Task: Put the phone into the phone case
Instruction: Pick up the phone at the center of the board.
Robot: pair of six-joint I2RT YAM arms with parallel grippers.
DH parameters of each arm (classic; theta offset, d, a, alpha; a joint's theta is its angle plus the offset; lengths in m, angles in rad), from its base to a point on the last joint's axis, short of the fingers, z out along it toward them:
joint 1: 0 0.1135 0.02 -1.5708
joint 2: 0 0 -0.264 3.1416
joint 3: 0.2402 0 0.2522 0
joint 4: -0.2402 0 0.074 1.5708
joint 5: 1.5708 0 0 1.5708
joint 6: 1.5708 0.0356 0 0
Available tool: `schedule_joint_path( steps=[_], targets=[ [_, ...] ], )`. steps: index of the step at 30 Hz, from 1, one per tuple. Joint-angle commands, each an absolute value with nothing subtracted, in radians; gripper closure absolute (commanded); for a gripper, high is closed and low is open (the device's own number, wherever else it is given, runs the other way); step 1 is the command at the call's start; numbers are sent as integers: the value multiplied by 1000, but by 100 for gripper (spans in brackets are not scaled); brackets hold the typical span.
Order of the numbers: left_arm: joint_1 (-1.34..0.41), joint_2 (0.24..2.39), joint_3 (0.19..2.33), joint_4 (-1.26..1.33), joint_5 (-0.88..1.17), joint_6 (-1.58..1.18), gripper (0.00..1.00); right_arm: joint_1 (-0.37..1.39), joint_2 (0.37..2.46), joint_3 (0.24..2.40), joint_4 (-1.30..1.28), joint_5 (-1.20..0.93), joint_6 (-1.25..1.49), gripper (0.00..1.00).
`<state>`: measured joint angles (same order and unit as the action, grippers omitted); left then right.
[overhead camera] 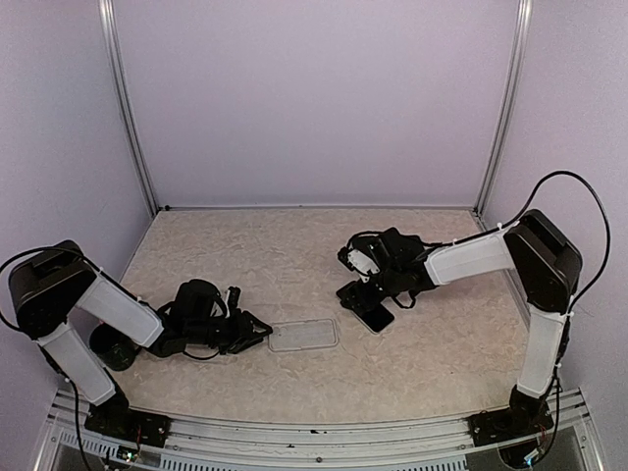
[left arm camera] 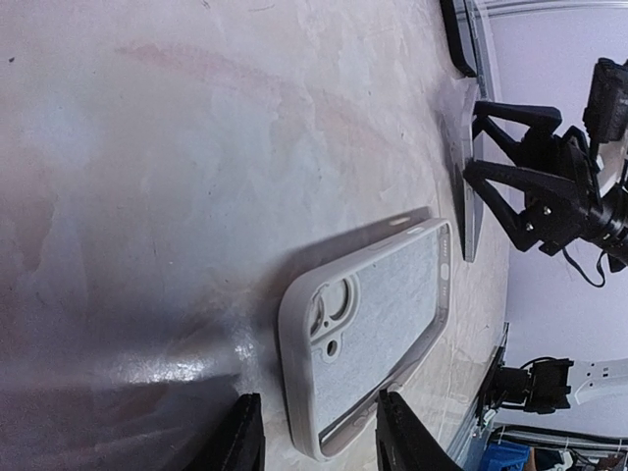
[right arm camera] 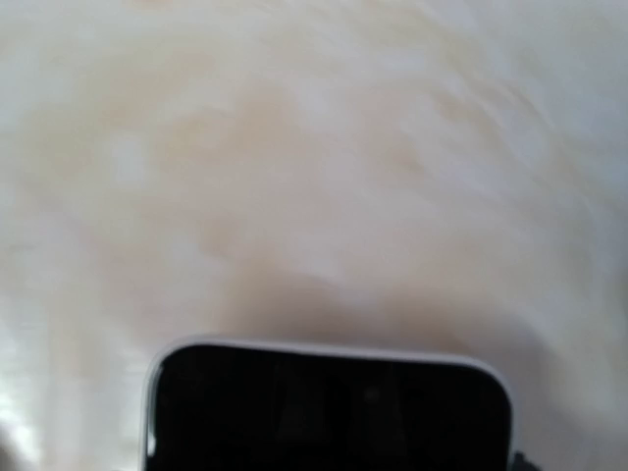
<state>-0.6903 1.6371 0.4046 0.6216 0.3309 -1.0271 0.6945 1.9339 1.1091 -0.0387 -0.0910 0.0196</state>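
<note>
The clear, pale phone case (overhead camera: 303, 336) lies flat near the table's front middle, inside up, camera cutout toward my left arm. My left gripper (overhead camera: 257, 332) sits low at its left end. In the left wrist view the case (left arm camera: 378, 329) has its near end between the two black fingertips (left arm camera: 242, 437), which stand apart without touching it; the left gripper (left arm camera: 319, 439) is open. The black phone (overhead camera: 374, 316) is being moved, screen up, to the right. My right gripper (overhead camera: 361, 297) holds it by its far end. The right wrist view shows only the phone (right arm camera: 329, 412); the fingers are hidden.
Purple walls with metal corner posts (overhead camera: 130, 108) close in the beige table (overhead camera: 255, 255) on three sides. A metal rail (overhead camera: 324, 432) runs along the front edge. The right arm's white forearm (overhead camera: 471, 260) reaches in from the right.
</note>
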Motion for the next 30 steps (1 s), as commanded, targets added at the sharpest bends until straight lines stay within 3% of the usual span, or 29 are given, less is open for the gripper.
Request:
schedule_joint_path(
  steps=[1,13,30],
  targets=[
    [-684,1614,394,592,313,-1027,60,732,1845,1097,37,-204,-98,29],
    [-684,1606,391,592,310,-1031,60,810,1851,1154,-19,-441,-364,29],
    [-684,1601,397,593,315,-1036,60,905,2013,1352,-240,-543,-608,27]
  ],
)
